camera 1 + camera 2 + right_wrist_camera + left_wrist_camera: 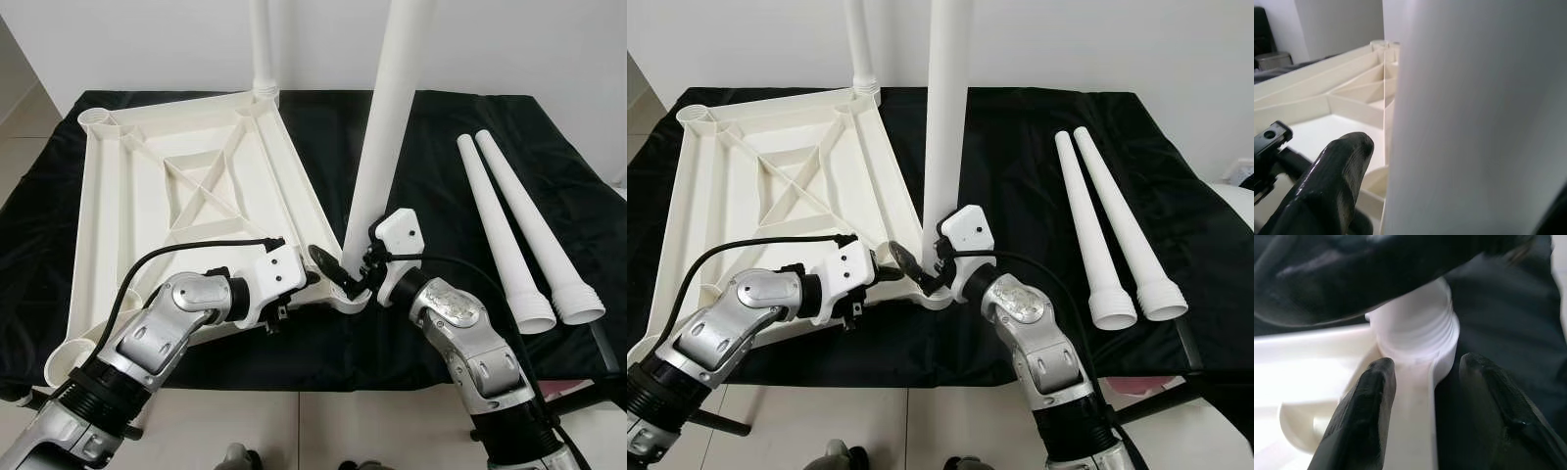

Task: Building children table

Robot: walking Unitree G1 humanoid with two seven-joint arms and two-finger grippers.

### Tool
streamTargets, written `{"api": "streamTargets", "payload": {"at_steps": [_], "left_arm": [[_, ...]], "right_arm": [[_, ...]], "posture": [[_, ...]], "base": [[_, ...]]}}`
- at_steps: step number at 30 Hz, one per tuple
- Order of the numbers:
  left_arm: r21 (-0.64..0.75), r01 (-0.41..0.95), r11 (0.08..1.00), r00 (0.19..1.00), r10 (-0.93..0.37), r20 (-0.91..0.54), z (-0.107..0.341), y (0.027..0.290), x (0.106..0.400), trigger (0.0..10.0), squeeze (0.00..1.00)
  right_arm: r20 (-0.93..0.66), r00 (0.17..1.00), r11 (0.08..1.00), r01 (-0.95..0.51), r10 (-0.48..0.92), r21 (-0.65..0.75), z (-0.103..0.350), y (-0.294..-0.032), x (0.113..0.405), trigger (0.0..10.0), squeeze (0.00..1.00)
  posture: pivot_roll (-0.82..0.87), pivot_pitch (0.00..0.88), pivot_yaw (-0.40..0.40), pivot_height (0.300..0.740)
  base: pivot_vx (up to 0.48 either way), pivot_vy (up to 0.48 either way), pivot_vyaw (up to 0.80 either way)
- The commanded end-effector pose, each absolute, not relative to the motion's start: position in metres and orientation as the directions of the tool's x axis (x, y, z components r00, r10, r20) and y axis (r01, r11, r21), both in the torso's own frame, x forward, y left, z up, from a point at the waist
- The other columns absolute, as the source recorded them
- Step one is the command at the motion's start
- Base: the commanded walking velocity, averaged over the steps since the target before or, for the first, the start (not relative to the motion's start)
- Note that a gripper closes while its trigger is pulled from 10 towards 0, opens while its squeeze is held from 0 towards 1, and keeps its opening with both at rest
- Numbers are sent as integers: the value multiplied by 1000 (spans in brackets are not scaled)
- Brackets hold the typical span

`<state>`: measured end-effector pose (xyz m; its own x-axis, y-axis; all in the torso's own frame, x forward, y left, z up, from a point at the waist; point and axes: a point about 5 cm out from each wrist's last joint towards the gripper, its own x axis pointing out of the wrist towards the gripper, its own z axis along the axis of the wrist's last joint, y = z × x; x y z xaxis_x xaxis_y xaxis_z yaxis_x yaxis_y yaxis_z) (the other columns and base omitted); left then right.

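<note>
the upright white leg (390,117) standing at the near right corner of the upturned tabletop (147,196) runs out past the top edge of the head views, as does a second leg (262,49) standing in the far right corner socket. the near corner socket is mostly hidden behind the two grippers. the left wrist view is blurred; it shows the threaded end of the leg (1420,328) at the socket. the left gripper (333,274), forearm bent inward across the table's near edge, has its fingers (1364,416) spread on either side of the socket rim, not pinching. the right gripper (364,262), forearm raised from the lower right, has its fingers open around the upright leg near its base. two spare legs (519,235) lie side by side on the black cloth (441,127), well to the right.
</note>
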<state>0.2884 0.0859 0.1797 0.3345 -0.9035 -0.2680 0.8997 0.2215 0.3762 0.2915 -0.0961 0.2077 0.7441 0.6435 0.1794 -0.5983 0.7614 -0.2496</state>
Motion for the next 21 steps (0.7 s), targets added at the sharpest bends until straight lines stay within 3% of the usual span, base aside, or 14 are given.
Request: {"api": "streamTargets", "payload": {"at_steps": [1,7,8,14,19,21], "left_arm": [[361,891,275,372,-899,-231,181,87,288,10000,0],[345,865,364,437,-885,-160,184,87,287,10000,0],[326,849,415,475,-870,-132,185,92,285,10000,0],[289,822,491,530,-844,-75,189,105,276,10000,0],[304,775,554,601,-795,-86,184,111,277,10000,0],[358,721,593,669,-730,-138,174,113,283,10000,0]], "right_arm": [[196,757,778,-576,624,-251,208,-99,289,10000,0],[249,811,847,-486,529,-216,208,-107,283,10000,0],[251,834,869,-451,491,-202,204,-111,276,10000,0],[184,843,859,-469,505,-206,187,-118,255,10000,0],[155,849,853,-464,506,-240,182,-122,251,10000,0],[165,874,877,-412,457,-249,181,-125,255,10000,0]], "posture": [[10,146,-3,740],[3,138,-10,740],[2,136,-11,740],[-1,125,-15,740],[-2,118,-16,740],[-4,106,-24,740]], "base": [[0,0,0],[0,0,0],[0,0,0],[0,0,0],[0,0,0],[0,0,0]]}}
